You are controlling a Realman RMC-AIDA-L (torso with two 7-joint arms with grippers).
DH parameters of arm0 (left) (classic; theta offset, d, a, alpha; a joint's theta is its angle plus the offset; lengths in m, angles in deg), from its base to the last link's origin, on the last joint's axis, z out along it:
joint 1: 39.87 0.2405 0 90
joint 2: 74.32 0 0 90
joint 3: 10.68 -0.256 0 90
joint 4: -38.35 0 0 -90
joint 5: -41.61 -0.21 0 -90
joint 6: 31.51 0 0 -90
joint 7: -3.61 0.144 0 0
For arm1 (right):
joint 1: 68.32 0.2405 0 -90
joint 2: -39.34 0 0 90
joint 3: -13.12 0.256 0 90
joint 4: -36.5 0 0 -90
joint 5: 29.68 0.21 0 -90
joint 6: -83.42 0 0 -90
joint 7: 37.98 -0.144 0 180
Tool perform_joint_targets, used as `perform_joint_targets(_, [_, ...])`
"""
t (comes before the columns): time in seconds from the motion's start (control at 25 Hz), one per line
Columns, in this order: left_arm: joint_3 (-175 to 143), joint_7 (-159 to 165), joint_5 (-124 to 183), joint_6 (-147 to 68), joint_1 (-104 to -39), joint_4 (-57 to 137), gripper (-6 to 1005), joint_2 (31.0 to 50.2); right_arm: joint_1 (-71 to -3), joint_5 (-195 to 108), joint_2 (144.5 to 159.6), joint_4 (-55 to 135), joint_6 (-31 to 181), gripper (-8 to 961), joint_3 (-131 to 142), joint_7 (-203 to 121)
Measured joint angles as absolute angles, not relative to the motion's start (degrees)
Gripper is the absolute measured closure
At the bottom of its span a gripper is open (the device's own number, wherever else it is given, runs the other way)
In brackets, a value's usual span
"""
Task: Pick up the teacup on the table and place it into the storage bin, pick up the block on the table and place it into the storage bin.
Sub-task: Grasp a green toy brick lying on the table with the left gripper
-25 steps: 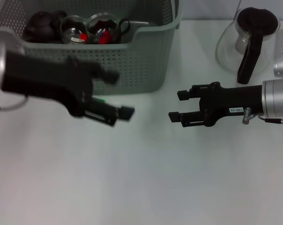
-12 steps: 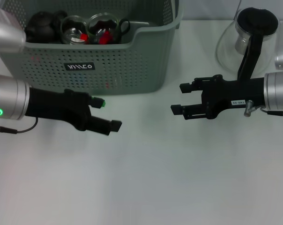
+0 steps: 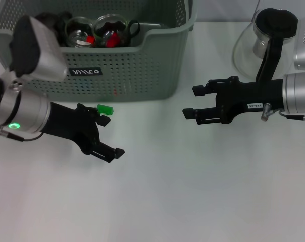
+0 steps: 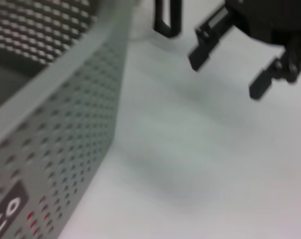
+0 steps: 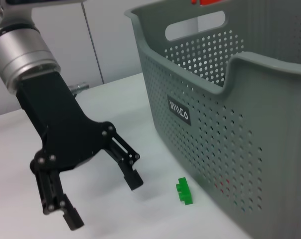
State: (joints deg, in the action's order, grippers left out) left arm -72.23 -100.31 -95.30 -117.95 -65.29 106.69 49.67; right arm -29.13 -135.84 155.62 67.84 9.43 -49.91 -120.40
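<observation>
Right, I've got the left gripper [image 3: 108, 136] low over the white table [image 3: 157, 201], fingers spread and empty, with the small green block [image 3: 105, 109] just beside its upper finger, near the front wall of the storage bin [image 3: 142, 65]. The right wrist view shows the block [image 5: 184, 191] lying on the table, apart from the fingers and close to the basket wall. To do this well I'd bring the open fingers either side of the block, squared to its flat faces, keeping clear of the bin wall before closing. The right gripper [image 3: 193, 102] hovers spread and empty off to the side. Glass teacups [image 3: 94, 31] already sit in the bin with red bits inside; I can't tell what those are. A glass pitcher [image 3: 268, 43] is cut off at the edge.
</observation>
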Motion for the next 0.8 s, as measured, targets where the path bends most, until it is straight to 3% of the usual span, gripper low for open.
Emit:
perform_joint_targets(0.36, [-73.6, -99.36, -102.89, -116.85, -71.06, 106.13, 38, 49.68, -29.03, -135.58, 156.18, 67.57, 9.67, 188, -49.17, -121.78])
perform_joint_targets(0.8, [-77.27, -99.83, -107.91, -111.9, -73.26, 103.81, 37, 49.98, -29.05, -135.5, 156.74, 67.54, 10.92, 187, -49.02, -122.12])
